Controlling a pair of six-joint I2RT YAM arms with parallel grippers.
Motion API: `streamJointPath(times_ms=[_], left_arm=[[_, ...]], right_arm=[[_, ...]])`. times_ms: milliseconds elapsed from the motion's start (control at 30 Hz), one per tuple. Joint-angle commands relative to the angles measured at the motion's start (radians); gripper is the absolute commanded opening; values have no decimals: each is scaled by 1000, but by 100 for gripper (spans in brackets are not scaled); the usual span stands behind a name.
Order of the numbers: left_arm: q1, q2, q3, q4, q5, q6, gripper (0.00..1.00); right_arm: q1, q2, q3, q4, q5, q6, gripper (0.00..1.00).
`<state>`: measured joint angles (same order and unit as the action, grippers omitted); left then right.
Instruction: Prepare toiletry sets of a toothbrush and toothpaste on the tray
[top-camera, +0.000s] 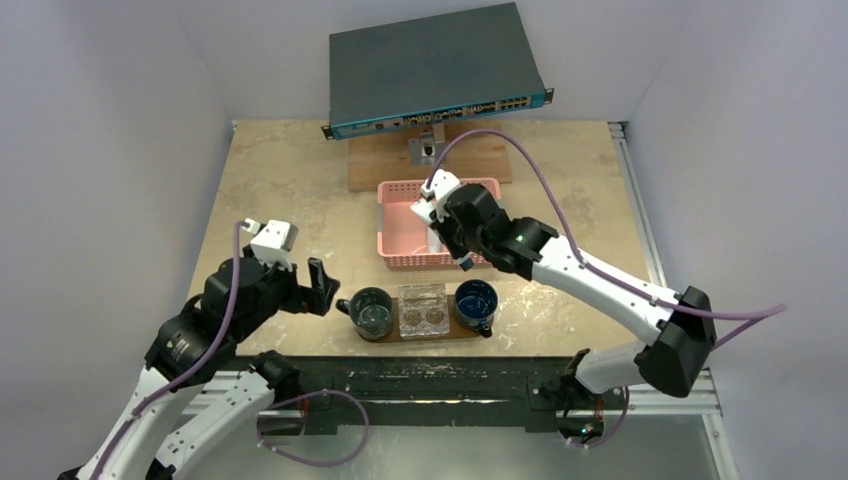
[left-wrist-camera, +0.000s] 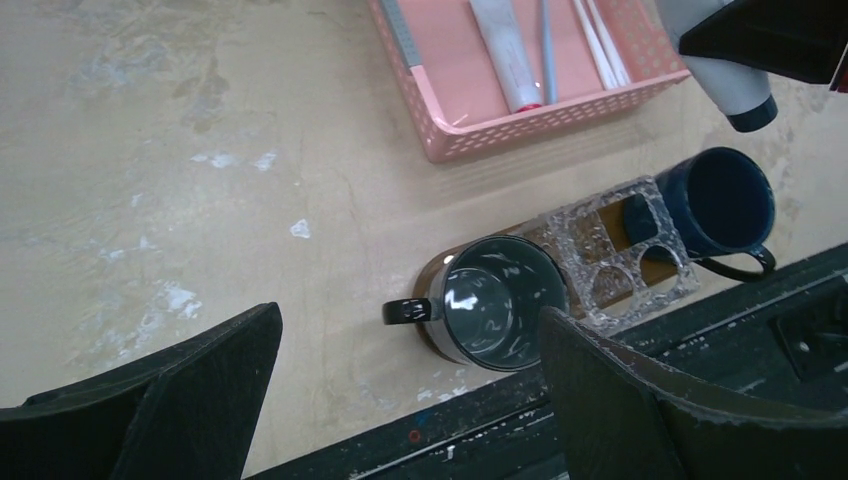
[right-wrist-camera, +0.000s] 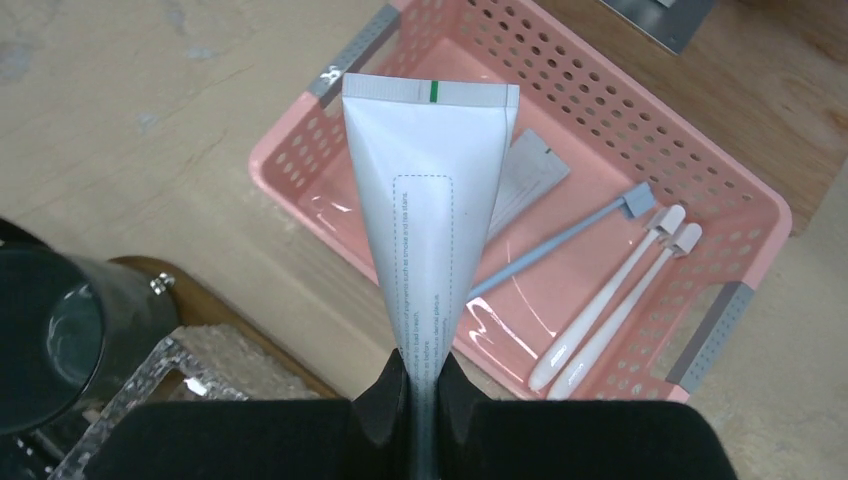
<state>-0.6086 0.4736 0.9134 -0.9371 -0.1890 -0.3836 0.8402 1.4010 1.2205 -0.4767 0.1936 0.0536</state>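
Right tool (right-wrist-camera: 413, 392) is almost closed and pinches a toothpaste tube (right-wrist-camera: 430, 190) around its middle. From the wrist camera I see the tube going away from the fingers and getting wider. Its flat sealed end, which has a small green mark, is on the far side. The tube hangs in the air over the near side of the pink basket (right-wrist-camera: 765, 215), and I see it touching nothing except the fingers.

The basket stands about in the middle of the counter (top-camera: 290, 180), a little toward the far edge. Inside it two white toothbrushes (right-wrist-camera: 608, 295) lie side by side, with one grey-blue toothbrush (right-wrist-camera: 560, 245) next to them. A second tube (left-wrist-camera: 510, 55) lies flat on the bottom.

The tray (left-wrist-camera: 432, 268) lies just in front of the basket, close to the near edge of the counter and parallel to it. On its left end stands a grey mug (left-wrist-camera: 495, 305) and on its right end a blue mug (left-wrist-camera: 725, 200). Between them is a clear holder (left-wrist-camera: 578, 232) with round holes.

The left tool (top-camera: 322, 287) has its fingers spread wide and holds nothing. It is at the near-left part of the counter, just beside the left end of the tray, and it points toward the grey mug. In its own camera this mug shows between the two fingers.
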Motion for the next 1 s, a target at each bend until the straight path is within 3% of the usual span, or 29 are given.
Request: streamJointPath(times_ms=[0, 633, 967], left_arm=[[6, 52, 83, 33, 152, -41, 100], [6, 144, 202, 61, 521, -237, 100], [6, 196, 203, 62, 649, -281, 96]], right_arm=[[78, -108, -50, 75, -55, -132, 4], [414, -299, -157, 234, -53, -367, 0], [530, -263, -123, 275, -19, -471, 0]])
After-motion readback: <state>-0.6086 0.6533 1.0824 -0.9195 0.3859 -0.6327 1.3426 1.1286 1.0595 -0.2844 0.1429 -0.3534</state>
